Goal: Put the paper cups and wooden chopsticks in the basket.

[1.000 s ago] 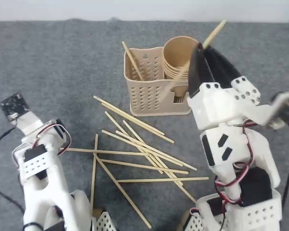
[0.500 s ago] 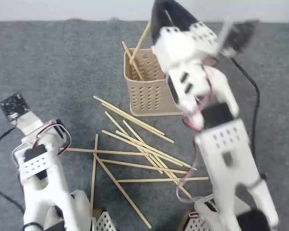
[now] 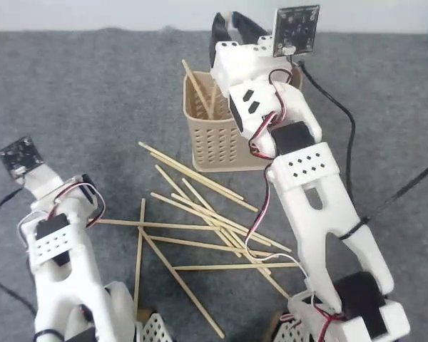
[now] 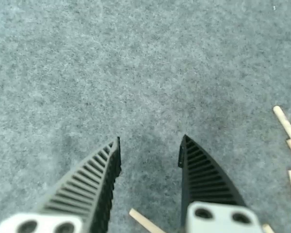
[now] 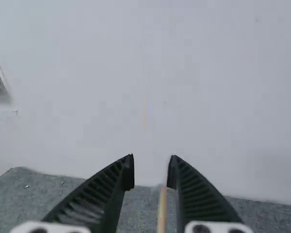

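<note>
Grey carpet worktop: basket [image 3: 210, 146] at far side, standing chopsticks [image 3: 195, 85] inside, loose chopsticks [image 3: 212, 222] scattered in front. Right gripper [image 5: 150, 162] above basket, jaws slightly apart, chopstick end [image 5: 161, 208] between them. Left gripper [image 4: 150, 145] jaws half open over bare carpet

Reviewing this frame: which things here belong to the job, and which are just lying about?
Job things: basket; chopsticks standing in it; loose chopsticks spread in front of it.
Just there: grey carpet; white wall behind.
</note>
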`<state>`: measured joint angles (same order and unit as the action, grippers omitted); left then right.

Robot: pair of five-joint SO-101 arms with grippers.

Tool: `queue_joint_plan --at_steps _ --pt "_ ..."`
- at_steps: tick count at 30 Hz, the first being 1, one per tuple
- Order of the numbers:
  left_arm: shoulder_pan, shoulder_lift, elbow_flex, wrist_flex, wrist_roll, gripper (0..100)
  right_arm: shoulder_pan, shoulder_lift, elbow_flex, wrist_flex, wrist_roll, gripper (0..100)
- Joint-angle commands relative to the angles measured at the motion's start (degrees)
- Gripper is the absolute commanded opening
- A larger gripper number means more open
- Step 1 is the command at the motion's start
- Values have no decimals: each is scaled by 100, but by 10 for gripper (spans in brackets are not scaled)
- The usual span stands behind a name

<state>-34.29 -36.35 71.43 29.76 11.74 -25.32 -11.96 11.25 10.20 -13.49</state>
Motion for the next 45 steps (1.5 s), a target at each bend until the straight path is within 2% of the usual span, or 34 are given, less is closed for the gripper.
queue_joint_plan --at_steps 1,7,15,19,22,25,29,33,40,45 --pt "26 -176 -40 -123 18 184 -75 -171 -35 -4 141 144" --pt "18 -176 -40 -123 18 184 -75 -1191 -88 1253 141 138" --pt "18 -176 -40 -105 26 184 -40 -2941 44 5332 158 136" --pt "18 -176 -40 -97 26 184 -4 -3169 624 6589 176 136" --pt "9 -176 -66 193 53 184 189 -3248 1433 7116 369 136" --pt "9 -220 -75 659 62 184 505 -3257 2356 7160 1099 136" --pt "9 -176 -75 1697 70 184 1086 -3196 3552 6413 1925 136" --pt "44 -158 -22 1662 598 184 1411 -3196 4686 5156 2532 136" --pt "167 431 -180 1785 703 184 1411 -3196 6233 3257 2646 136" --pt "308 1697 -963 2127 721 184 1411 -3257 6365 3152 2646 136"
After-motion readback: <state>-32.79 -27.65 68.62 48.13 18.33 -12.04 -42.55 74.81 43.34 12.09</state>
